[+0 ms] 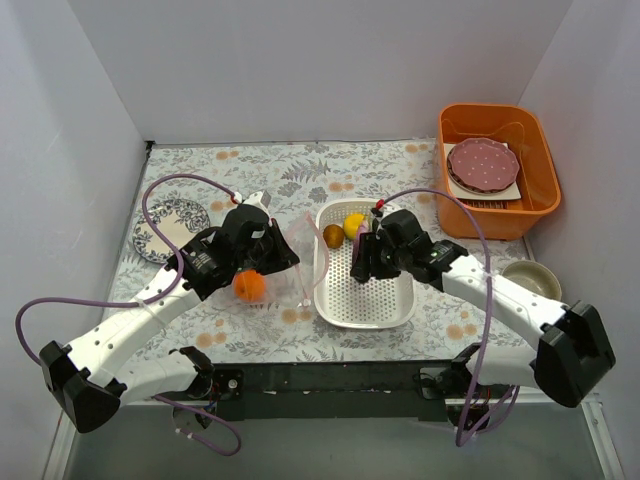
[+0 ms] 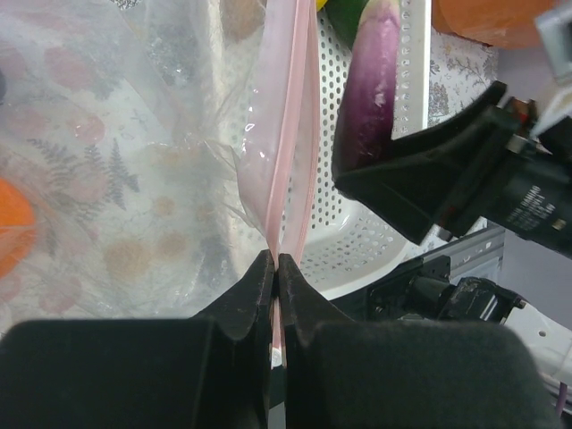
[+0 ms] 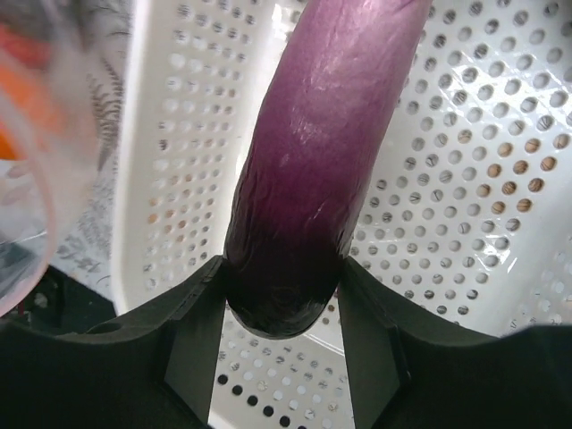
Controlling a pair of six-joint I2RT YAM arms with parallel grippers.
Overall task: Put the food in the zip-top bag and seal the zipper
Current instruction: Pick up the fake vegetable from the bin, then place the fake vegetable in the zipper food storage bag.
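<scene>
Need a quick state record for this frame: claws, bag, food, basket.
left claw: shut on zipper
right claw: gripping eggplant over basket
bag: left of basket, not sealed
orange: by left claw, seen through bag plastic
in basket: kiwi, lemon

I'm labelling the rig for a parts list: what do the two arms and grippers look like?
The left arm and right arm have white shells with black joints. A thin purple cable loops along each. The left gripper and right gripper are black with tapered fingers; the right one's body carries small white print.
</scene>
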